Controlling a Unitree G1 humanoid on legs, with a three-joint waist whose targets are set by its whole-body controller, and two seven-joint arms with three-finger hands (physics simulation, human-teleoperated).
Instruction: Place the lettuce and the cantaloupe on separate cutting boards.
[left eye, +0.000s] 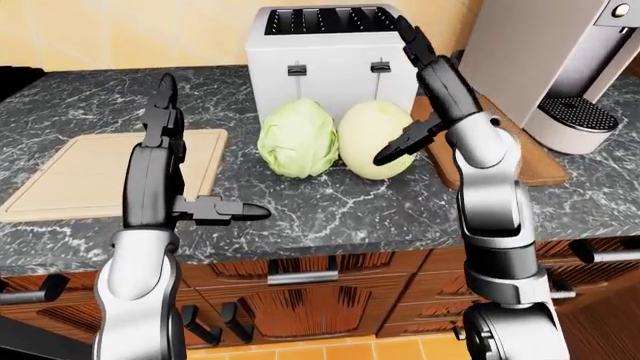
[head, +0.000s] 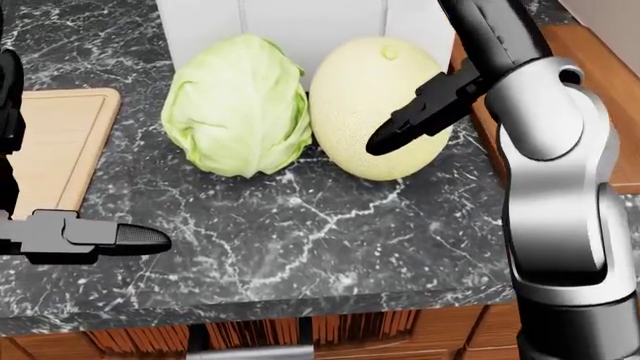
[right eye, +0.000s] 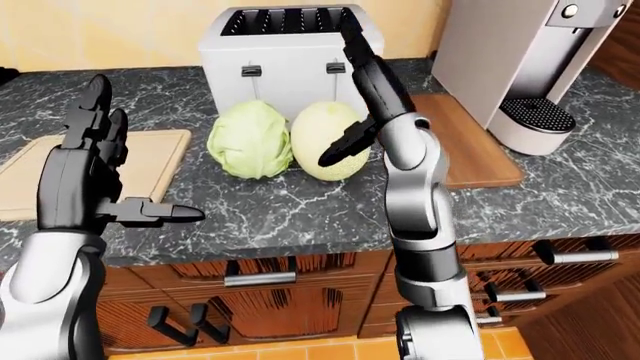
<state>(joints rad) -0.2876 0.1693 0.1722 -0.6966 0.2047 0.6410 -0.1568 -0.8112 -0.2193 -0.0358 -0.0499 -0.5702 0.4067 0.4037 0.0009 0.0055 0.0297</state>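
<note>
Pale cantaloupe sits upright on the counter touching the lettuce, just left of the open right hand, the nearer one; left hand open, well apart.

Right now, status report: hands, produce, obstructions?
Both hands open: left hand idle, right hand over cantaloupe. Lettuce beside it, off boards. Toaster close behind.

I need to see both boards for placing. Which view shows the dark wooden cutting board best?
The right-eye view: the dark wooden cutting board lies nearly unobstructed beside the grey coffee machine. In the left-eye view the right arm covers much of it; the head view catches only part of it.
</note>
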